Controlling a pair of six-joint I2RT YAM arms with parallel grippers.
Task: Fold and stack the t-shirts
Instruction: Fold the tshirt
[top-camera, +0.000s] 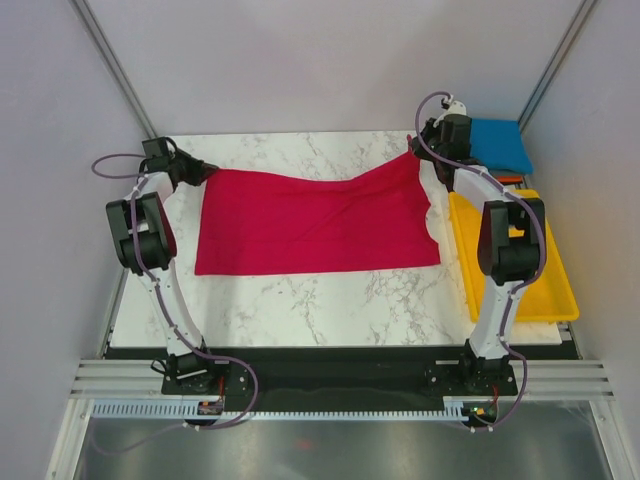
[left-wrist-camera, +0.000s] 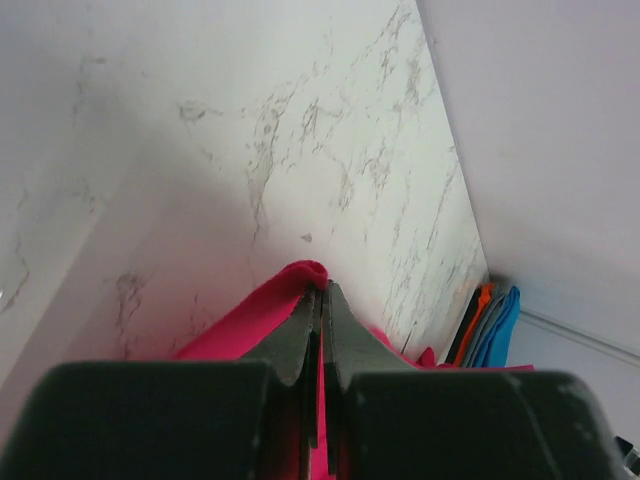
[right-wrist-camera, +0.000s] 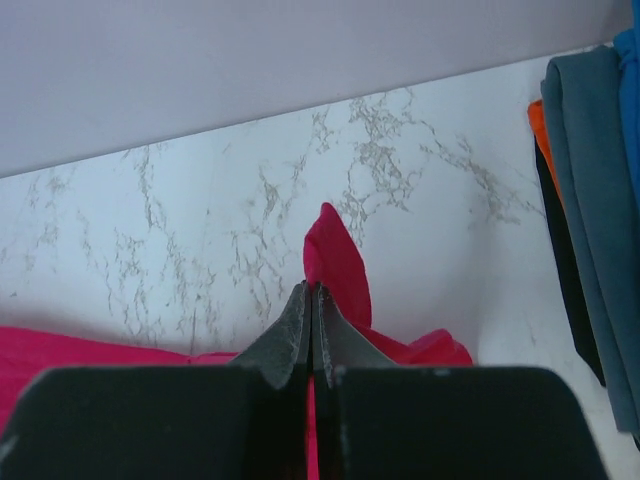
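Observation:
A crimson-red t-shirt lies stretched across the marble table, its two far corners lifted. My left gripper is shut on the far left corner; in the left wrist view red cloth pokes out past the closed fingertips. My right gripper is shut on the far right corner, with a red flap standing above its closed tips. Folded t-shirts are stacked at the far right, blue on top, with grey and orange edges showing below it.
A yellow plastic tray sits along the table's right side, partly under the right arm. Grey walls close in the table at left, back and right. The black base rail runs along the near edge.

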